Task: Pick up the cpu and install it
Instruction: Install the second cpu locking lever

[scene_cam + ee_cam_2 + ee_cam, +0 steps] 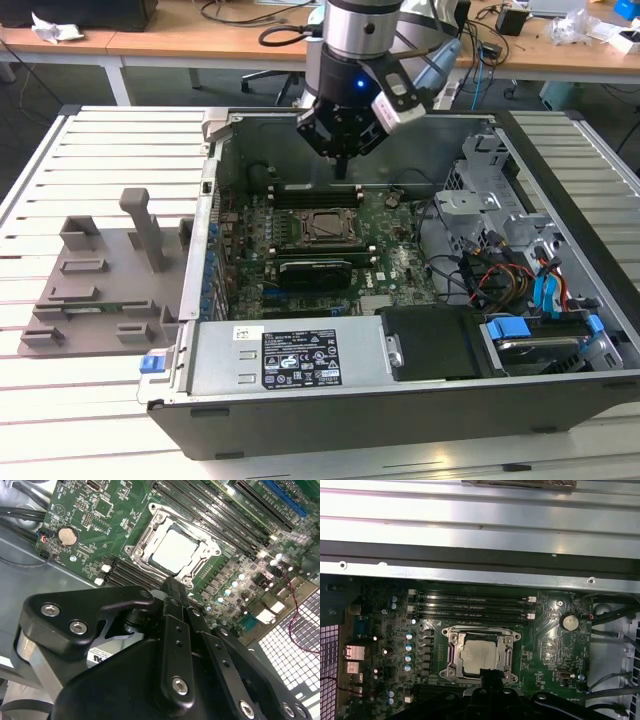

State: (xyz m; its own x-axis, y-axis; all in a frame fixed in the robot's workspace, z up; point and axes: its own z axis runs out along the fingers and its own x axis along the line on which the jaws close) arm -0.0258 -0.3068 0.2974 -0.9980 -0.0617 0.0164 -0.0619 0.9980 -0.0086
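Silvery-grey square cpu (479,653): seated in metal-bordered socket frame (451,656). Black gripper (341,163): above, apart; fingers shut, holding nothing. Risk: descent off-centre bends socket pins.

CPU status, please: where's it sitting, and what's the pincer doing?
CPU seated in socket. Pincer above the case, holding nothing. Nothing in the way.

The cpu (479,653) sits in the socket frame (451,655) on the motherboard (545,645), inside the computer case (560,400).
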